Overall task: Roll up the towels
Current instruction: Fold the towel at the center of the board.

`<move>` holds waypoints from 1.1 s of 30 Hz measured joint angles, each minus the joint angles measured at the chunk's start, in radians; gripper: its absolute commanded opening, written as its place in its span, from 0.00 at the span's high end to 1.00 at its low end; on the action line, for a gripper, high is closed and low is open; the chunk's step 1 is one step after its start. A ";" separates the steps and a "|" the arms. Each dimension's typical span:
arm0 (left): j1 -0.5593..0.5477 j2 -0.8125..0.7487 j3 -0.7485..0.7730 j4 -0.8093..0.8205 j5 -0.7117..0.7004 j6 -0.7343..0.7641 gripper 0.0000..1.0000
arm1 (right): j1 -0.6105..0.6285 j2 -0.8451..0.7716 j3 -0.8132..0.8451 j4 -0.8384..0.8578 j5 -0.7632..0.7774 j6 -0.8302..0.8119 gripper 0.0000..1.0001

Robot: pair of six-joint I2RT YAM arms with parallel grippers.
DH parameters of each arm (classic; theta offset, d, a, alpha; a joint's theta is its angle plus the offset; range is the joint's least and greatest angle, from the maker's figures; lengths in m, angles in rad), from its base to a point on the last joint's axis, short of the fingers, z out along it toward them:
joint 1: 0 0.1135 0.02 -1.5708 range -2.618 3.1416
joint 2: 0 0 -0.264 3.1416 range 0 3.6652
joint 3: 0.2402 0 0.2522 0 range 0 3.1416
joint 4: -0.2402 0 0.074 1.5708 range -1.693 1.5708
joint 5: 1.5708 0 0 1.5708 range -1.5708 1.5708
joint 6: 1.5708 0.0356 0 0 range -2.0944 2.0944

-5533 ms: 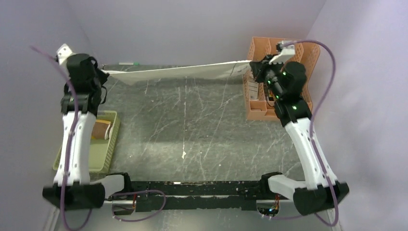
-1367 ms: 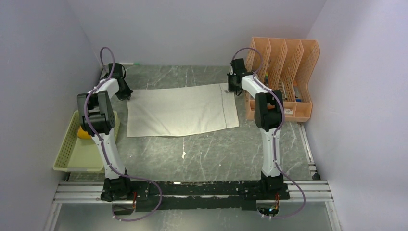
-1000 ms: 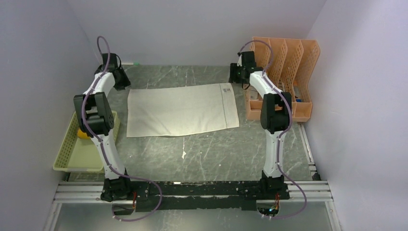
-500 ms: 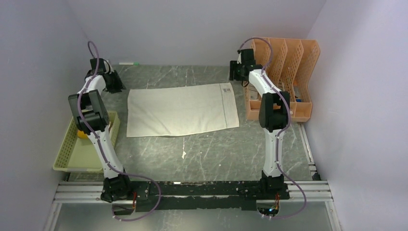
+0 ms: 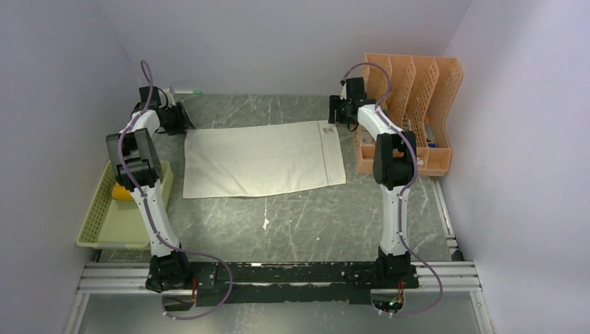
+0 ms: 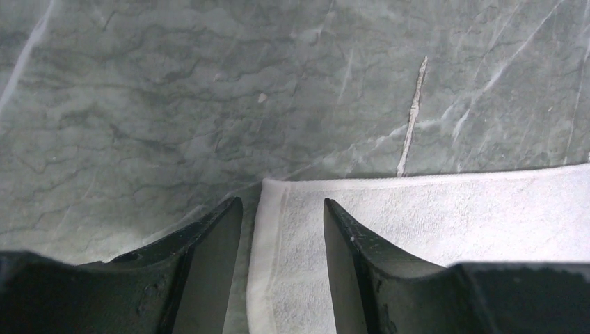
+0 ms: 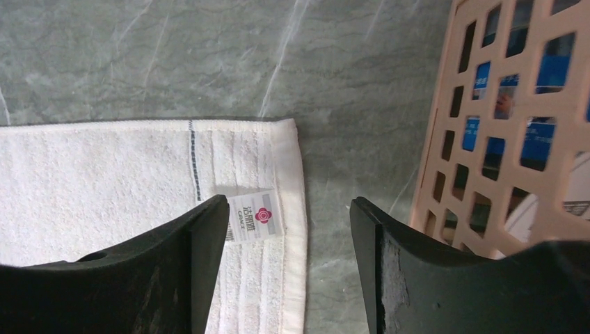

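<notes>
cream towel (image 5: 264, 160) lies flat on the table (image 5: 299, 223), far side of middle. my left gripper (image 6: 282, 209) and right gripper (image 7: 289, 209) hang spread over its two far corners, holding nothing. if i pinch only the hem, the roll could start crooked; the right one could knock the orange rack (image 5: 417, 76). second towel (image 5: 122, 193) is just a yellow scrap in the green basket (image 5: 115, 226), arm blocking it.

Orange rack (image 5: 410, 115) crowds right fingers (image 7: 431, 278) — near tabletop (image 5: 299, 223) lies bare.
</notes>
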 measured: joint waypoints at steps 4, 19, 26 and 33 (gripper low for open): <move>-0.030 0.014 0.028 -0.009 -0.055 0.014 0.45 | 0.000 0.000 -0.035 0.020 -0.011 0.001 0.35; -0.063 0.034 0.068 -0.038 -0.256 0.005 0.93 | -0.001 -0.001 -0.053 0.032 -0.014 -0.002 0.35; -0.064 0.018 0.040 -0.011 -0.261 0.005 0.93 | -0.002 -0.001 -0.053 0.032 -0.014 -0.002 0.35; -0.065 0.011 0.042 -0.029 -0.276 0.005 0.93 | -0.019 0.032 0.003 0.037 -0.038 -0.003 0.47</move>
